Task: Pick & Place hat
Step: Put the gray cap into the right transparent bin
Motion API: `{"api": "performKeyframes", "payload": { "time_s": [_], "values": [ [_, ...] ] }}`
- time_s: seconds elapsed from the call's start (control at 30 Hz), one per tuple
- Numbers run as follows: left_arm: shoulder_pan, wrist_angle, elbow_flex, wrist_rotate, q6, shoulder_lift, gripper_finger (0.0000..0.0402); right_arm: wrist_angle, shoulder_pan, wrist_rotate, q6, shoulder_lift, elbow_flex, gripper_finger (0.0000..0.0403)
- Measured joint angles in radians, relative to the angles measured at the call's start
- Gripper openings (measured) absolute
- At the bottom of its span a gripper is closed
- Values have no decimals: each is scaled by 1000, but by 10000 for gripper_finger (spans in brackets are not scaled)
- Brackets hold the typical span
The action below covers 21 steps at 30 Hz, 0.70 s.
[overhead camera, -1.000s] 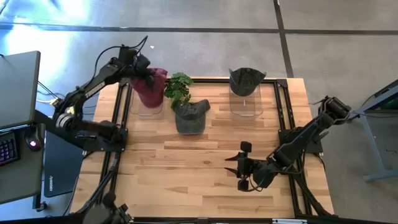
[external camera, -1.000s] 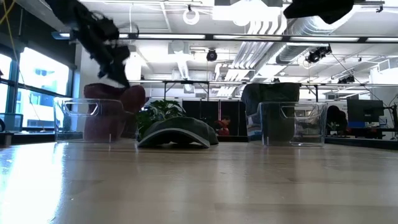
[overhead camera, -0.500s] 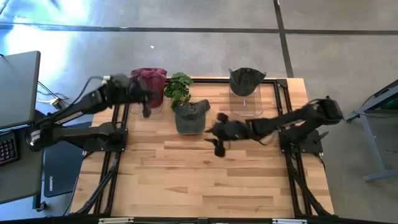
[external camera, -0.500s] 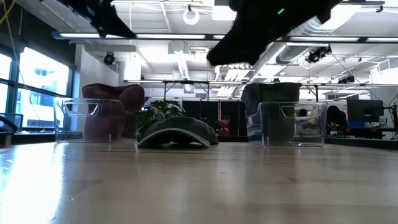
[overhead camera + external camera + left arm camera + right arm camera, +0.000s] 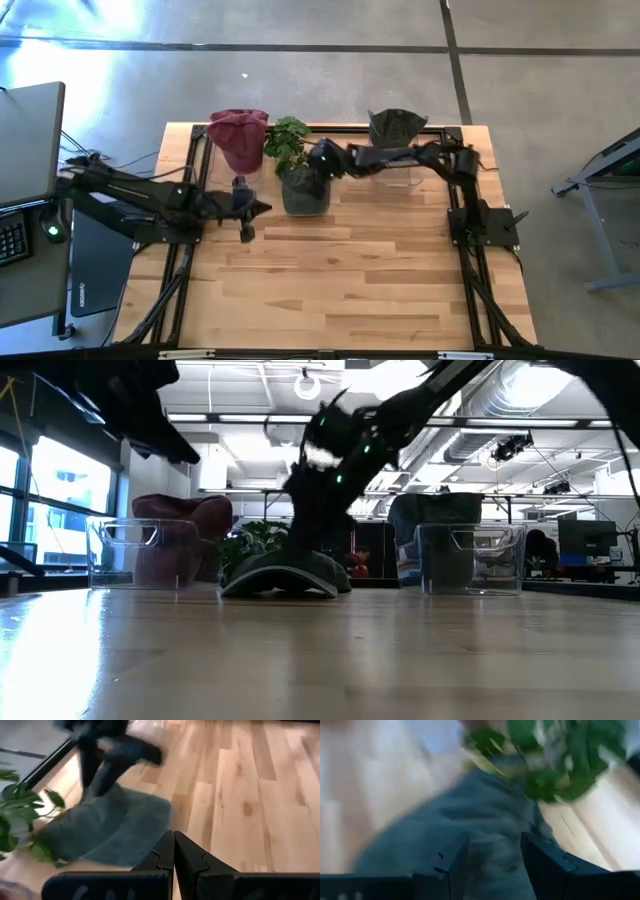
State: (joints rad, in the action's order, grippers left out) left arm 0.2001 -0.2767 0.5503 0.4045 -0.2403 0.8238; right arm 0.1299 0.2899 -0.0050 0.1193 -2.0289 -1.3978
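Observation:
A grey-green hat (image 5: 305, 187) lies on the table by its brim in front of a small plant (image 5: 287, 140); it also shows in the low view (image 5: 285, 572). A maroon hat (image 5: 240, 138) sits on a clear stand at the far left. A dark grey hat (image 5: 397, 128) sits on a clear stand at the far right. My right gripper (image 5: 320, 165) is open right over the grey-green hat, whose crown (image 5: 485, 830) shows between its fingers. My left gripper (image 5: 260, 209) is shut and empty, just left of that hat (image 5: 110, 827). My right gripper's open fingers (image 5: 545, 865) stand on either side of the grey-green hat's crown, slanting down from the table's right. Whether they touch the hat, I cannot tell.
The plant's leaves (image 5: 550, 755) are close behind the hat, next to the right gripper. The two clear stands (image 5: 140, 550) (image 5: 470, 555) flank the hat at the far edge. Bare wood (image 5: 330, 280) takes up the near half of the table.
My right gripper has swept from the near right of the table toward the far edge and left, down onto the grey-green hat. My left gripper has left the maroon hat and gone toward the near edge and right, to beside the grey-green hat. The hats have stayed put.

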Motion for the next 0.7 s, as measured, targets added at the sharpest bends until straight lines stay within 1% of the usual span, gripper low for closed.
{"api": "performKeyframes", "payload": {
  "time_s": [0.07,0.1,0.17,0.27,0.3,0.37,0.43,0.47,0.57,0.63,0.7],
  "values": [
    [53,14,2,38,-20,47,0,84,18,-67,-7,-44,-55,157],
    [74,25,2,55,-27,72,0,115,19,-128,-12,-55,-76,150],
    [119,62,1,54,-31,125,0,169,5,-275,-12,-60,-97,136],
    [180,124,2,25,-20,193,0,239,-48,-474,-17,-47,-93,121],
    [198,138,2,15,-16,214,0,264,-71,-519,-29,-40,-91,118],
    [231,187,2,1,-2,263,0,291,-122,-554,-66,-12,-91,114],
    [257,223,2,-1,5,309,0,317,-169,-533,-82,25,-92,113],
    [269,238,2,-1,6,327,0,336,-192,-503,-83,43,-93,113],
    [301,294,2,-9,8,381,0,432,-251,-365,-71,104,-93,114],
    [320,309,2,-49,31,423,0,530,-294,-260,-66,144,-93,114],
    [342,316,2,-88,75,468,0,617,-342,-145,-16,177,-93,114]
  ]
}}
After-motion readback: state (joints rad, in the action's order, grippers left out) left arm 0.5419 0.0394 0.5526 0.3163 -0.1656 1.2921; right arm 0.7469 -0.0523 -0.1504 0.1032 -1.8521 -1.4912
